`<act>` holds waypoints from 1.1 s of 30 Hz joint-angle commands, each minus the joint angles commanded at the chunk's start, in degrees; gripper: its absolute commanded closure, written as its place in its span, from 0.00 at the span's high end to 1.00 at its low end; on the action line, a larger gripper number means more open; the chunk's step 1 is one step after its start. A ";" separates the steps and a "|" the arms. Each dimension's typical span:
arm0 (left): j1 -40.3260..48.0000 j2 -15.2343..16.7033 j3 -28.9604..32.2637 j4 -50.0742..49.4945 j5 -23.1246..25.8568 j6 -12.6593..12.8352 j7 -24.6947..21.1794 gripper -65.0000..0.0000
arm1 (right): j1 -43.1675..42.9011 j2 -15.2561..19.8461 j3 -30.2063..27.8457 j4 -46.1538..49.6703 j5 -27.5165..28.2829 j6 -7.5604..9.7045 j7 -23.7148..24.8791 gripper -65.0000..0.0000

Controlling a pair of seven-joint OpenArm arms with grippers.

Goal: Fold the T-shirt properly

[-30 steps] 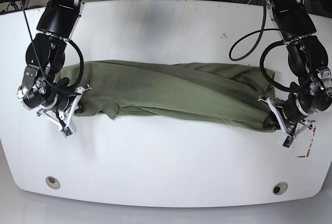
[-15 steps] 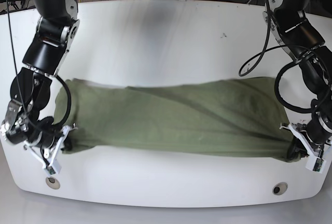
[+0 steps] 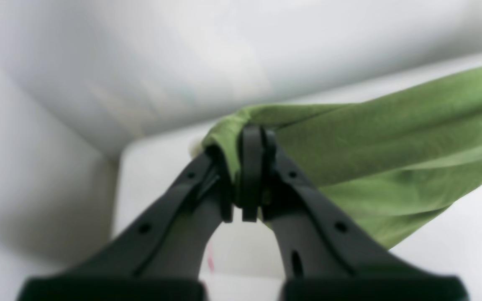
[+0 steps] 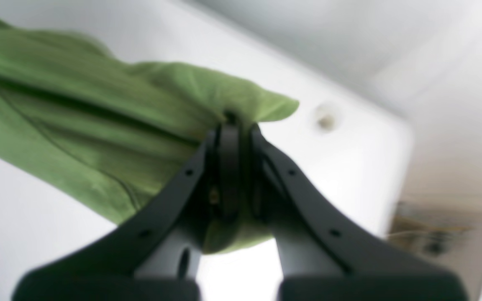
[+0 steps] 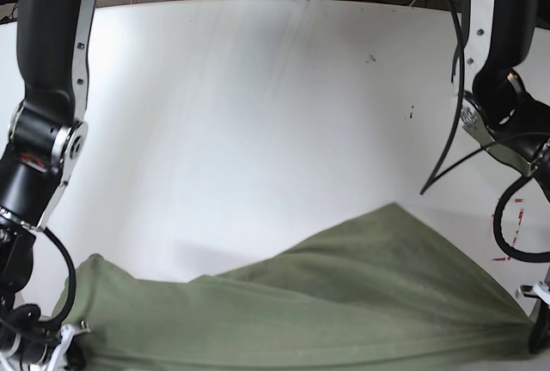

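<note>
I have the shirt [image 5: 318, 302] held up off the desk [image 5: 258, 113] by two ends, and it hangs stretched between my two sets of fingers. My left fingers [image 3: 249, 175] are closed tight on a bunched bit of cloth, and the rest of the shirt runs off to their right. My right fingers [image 4: 230, 167] are closed tight on the other end, and the cloth runs off to their left. The shirt looks soft and light. It sags in the middle and makes long folds, so I think it will flop and bend anywhere I let it. It should not slip much. I think the best places to hold it are the corners and edges, pinched firmly.
</note>
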State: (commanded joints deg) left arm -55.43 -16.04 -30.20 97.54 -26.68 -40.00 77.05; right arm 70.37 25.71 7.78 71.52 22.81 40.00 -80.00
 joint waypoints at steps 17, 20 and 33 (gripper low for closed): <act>6.68 1.14 4.22 0.26 -0.26 0.00 -0.09 0.00 | -7.12 1.85 -1.67 6.59 0.00 0.00 0.00 0.00; 11.52 1.23 4.22 0.26 -0.26 0.00 -0.18 0.00 | -14.77 1.93 1.23 9.67 0.00 0.00 0.00 0.00; 39.47 1.05 3.96 7.65 -0.26 0.00 -0.26 0.00 | -46.68 -1.32 12.04 15.74 0.00 0.00 0.00 0.00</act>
State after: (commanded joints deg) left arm -15.96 -14.99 -26.24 105.19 -26.95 -40.00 76.79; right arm 23.69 24.40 19.82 87.25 22.81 40.00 -80.00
